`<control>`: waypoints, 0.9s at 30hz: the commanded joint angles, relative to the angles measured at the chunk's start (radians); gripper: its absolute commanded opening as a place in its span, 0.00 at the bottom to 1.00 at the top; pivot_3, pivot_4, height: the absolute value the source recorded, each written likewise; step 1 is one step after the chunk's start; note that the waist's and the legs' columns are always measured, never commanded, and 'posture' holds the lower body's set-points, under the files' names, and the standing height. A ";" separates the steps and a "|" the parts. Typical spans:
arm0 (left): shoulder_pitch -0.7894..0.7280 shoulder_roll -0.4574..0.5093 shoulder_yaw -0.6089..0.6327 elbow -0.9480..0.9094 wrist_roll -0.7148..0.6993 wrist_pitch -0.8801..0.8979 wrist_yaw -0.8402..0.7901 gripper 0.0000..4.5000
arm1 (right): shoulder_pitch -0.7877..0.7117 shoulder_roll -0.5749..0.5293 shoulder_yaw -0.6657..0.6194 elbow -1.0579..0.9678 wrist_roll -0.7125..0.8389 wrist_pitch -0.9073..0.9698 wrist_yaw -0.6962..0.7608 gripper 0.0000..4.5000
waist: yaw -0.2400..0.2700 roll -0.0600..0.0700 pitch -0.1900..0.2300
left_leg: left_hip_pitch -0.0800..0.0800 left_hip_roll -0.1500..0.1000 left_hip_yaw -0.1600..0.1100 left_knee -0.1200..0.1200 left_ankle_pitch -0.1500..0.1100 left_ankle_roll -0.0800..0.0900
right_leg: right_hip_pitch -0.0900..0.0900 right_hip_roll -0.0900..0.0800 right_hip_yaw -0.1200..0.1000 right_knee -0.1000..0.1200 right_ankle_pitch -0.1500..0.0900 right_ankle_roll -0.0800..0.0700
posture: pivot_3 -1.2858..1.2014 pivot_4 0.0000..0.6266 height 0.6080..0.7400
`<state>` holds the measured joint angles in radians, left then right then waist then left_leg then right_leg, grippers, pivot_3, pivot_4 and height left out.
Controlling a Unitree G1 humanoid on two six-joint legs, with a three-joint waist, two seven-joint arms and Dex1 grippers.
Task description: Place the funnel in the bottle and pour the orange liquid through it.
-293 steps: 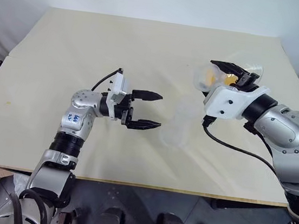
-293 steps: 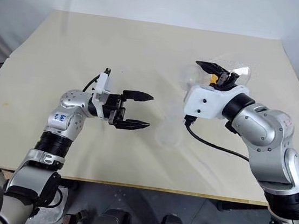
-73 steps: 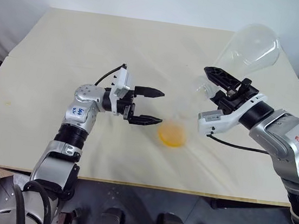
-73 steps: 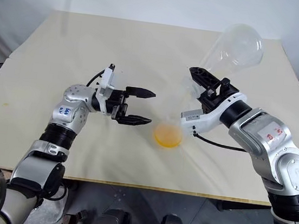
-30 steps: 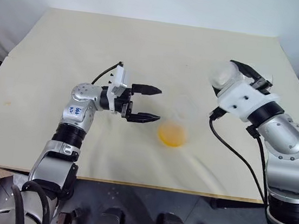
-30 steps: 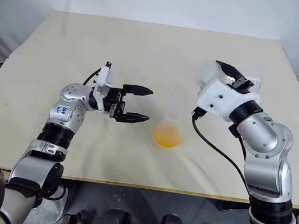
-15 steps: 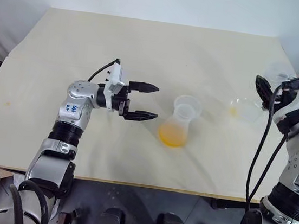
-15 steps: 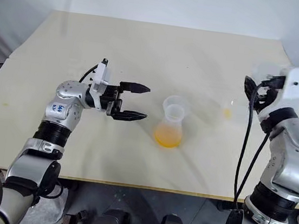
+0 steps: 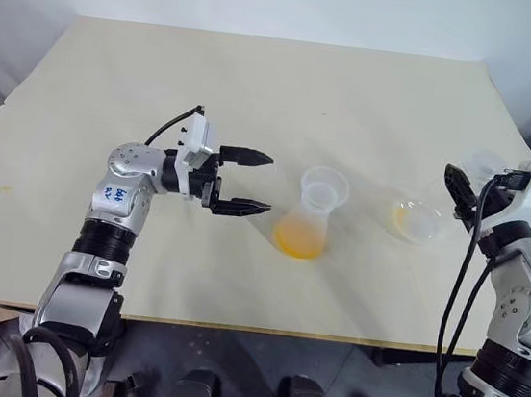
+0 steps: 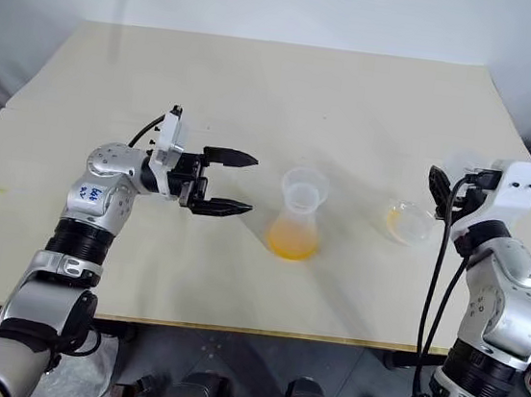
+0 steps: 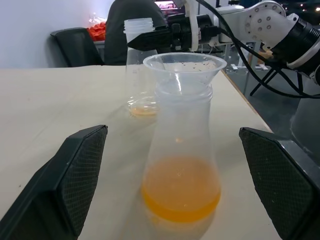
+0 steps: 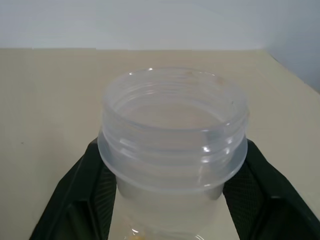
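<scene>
The frosted bottle (image 9: 307,221) stands upright at mid-table with the clear funnel (image 9: 325,187) seated in its neck. Orange liquid (image 11: 181,194) fills its base. My left gripper (image 9: 268,183) is open, level, just left of the bottle and apart from it. At the right, a larger clear vessel (image 9: 416,220) stands on the table with a little orange residue in its bottom. My right gripper (image 9: 479,182) is at this vessel's threaded neck (image 12: 172,125).
The pale table (image 9: 213,76) has free room at the back and left. Its right edge (image 9: 519,143) runs close behind the clear vessel. A small orange stain (image 9: 3,190) marks the far left. A dark chair (image 11: 75,47) stands beyond the table.
My right arm swung away from the bottle to the right and lowered, turning the clear vessel upright onto the table. The left arm stayed put.
</scene>
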<state>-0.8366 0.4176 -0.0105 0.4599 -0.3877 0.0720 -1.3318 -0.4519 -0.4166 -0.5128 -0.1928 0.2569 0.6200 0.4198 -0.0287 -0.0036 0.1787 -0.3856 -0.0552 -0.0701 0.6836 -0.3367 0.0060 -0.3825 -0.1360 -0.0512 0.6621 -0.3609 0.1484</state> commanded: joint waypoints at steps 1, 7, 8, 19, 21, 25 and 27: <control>0.006 0.015 0.017 -0.041 -0.011 0.002 0.004 1.00 | 0.009 -0.046 -0.001 -0.040 0.016 -0.022 -0.022 0.91 | 0.001 0.000 0.000 | 0.000 0.000 0.000 0.000 0.000 0.000 | 0.000 0.000 0.000 0.000 0.000 0.000 | 0.52 0.24 1.00; 0.002 0.010 0.028 -0.031 -0.024 0.021 0.012 1.00 | 0.055 -0.120 -0.001 -0.142 0.054 0.093 -0.030 1.00 | 0.002 0.000 0.000 | 0.000 0.000 0.000 0.000 0.000 0.000 | 0.000 0.000 0.000 0.000 0.000 0.000 | 0.52 0.24 1.00; 0.000 0.010 0.031 -0.028 -0.026 0.025 0.015 1.00 | 0.065 -0.134 -0.001 -0.158 0.059 0.112 -0.030 1.00 | 0.002 0.000 0.000 | 0.000 0.000 0.000 0.000 0.000 0.000 | 0.000 0.000 0.000 0.000 0.000 0.000 | 0.52 0.24 1.00; -0.019 0.020 0.067 0.027 -0.015 0.017 0.053 1.00 | 0.215 -0.249 -0.086 -0.340 0.193 0.267 0.019 1.00 | 0.004 0.000 0.000 | 0.000 0.000 0.000 0.000 0.000 0.000 | 0.001 0.000 0.000 -0.001 0.000 0.000 | 0.52 0.24 1.00; -0.010 0.035 0.075 0.016 -0.020 0.039 0.064 1.00 | 0.276 -0.282 -0.133 -0.380 0.241 0.295 0.069 1.00 | 0.010 0.000 0.000 | 0.000 0.000 0.000 0.000 0.000 0.001 | 0.001 -0.001 0.000 -0.001 0.000 0.000 | 0.52 0.24 1.00; -0.004 0.049 0.093 0.023 -0.028 0.033 0.061 1.00 | 0.387 -0.338 -0.208 -0.396 0.298 0.284 0.157 1.00 | 0.019 0.000 0.000 | 0.000 -0.001 0.000 0.000 0.000 0.001 | 0.002 -0.001 0.000 -0.002 0.000 0.000 | 0.52 0.24 1.00; 0.013 0.072 0.108 0.021 -0.030 0.035 0.051 1.00 | 0.471 -0.363 -0.247 -0.384 0.309 0.245 0.238 1.00 | 0.026 0.000 0.000 | 0.000 0.000 0.000 0.000 0.000 0.001 | 0.004 0.000 0.000 -0.004 0.000 0.000 | 0.52 0.24 1.00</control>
<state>-0.8369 0.4572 0.0633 0.4918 -0.3989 0.1108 -1.2730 -0.0225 -0.7540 -0.7021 -0.5573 0.5459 0.9050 0.5903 -0.0028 -0.0038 0.1787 -0.3851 -0.0555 -0.0699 0.6839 -0.3364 0.0071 -0.3786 -0.1362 -0.0516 0.6583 -0.3609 0.1485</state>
